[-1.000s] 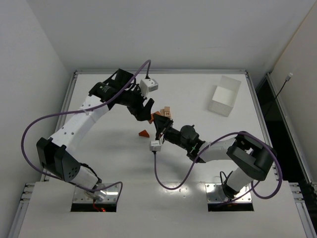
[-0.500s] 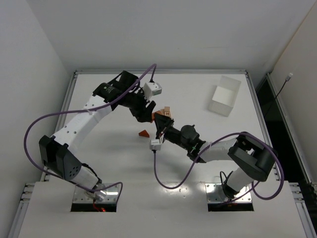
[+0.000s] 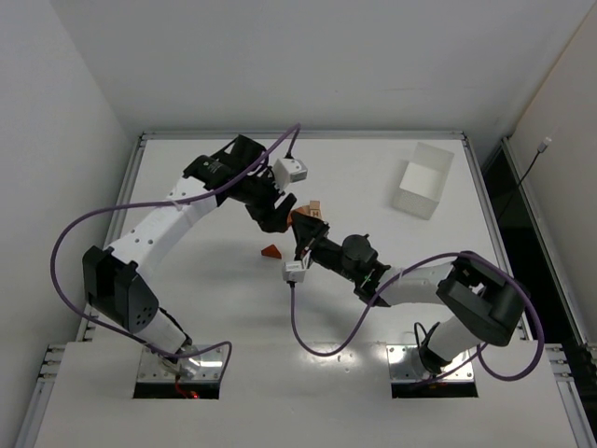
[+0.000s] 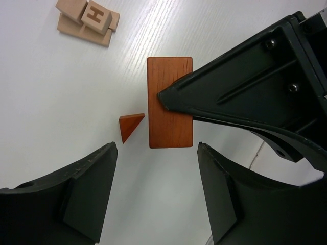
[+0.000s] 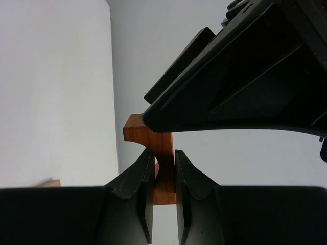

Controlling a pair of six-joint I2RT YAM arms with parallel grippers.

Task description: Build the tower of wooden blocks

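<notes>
My right gripper point(image 5: 164, 159) is shut on a reddish-orange block point(image 5: 155, 137) with a curved notch and holds it above the table. In the left wrist view that block point(image 4: 170, 104) shows as an orange rectangle with a right finger point(image 4: 230, 97) lying across it. My left gripper point(image 4: 156, 149) is open and empty, directly above the block, its jaws spread wider than it. A small orange wedge point(image 4: 130, 126) lies on the table beside the block. A cluster of tan blocks point(image 4: 88, 20), one marked H, lies further off. In the top view the two grippers, left point(image 3: 280, 211) and right point(image 3: 301, 233), meet mid-table.
A white rectangular tray point(image 3: 422, 179) stands at the back right. The orange wedge point(image 3: 270, 250) lies just left of the right gripper, and the tan blocks point(image 3: 315, 211) just behind it. Purple cables loop off both arms. White walls close in the table.
My left gripper has shifted slightly down, closing in above the orange block. My right gripper has kept the block almost still.
</notes>
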